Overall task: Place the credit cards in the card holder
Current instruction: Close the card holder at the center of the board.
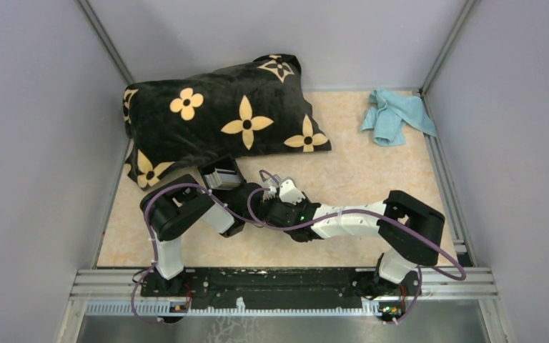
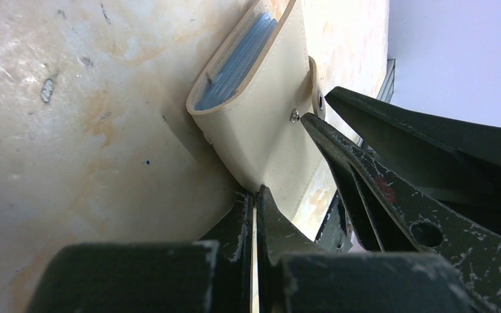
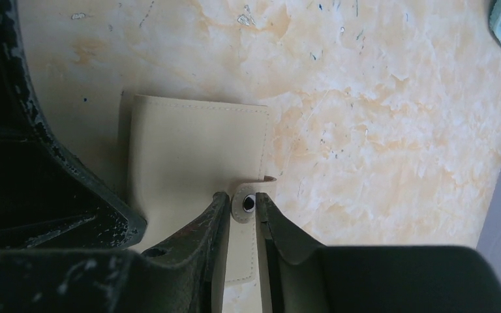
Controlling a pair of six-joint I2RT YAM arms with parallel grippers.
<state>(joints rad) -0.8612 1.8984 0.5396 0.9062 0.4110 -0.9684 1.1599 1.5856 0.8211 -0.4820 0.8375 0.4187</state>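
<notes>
One card holder (right gripper pinching).

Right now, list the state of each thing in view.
card holder: mouth open, snap tab unfastened.
left end effector: shut on the card holder's edge.
right end effector: closed around the snap tab.
blue cloth: crumpled.

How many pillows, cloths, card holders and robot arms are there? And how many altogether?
pillow: 1
cloth: 1
card holder: 1
robot arms: 2, the left arm and the right arm
Total: 5
</notes>
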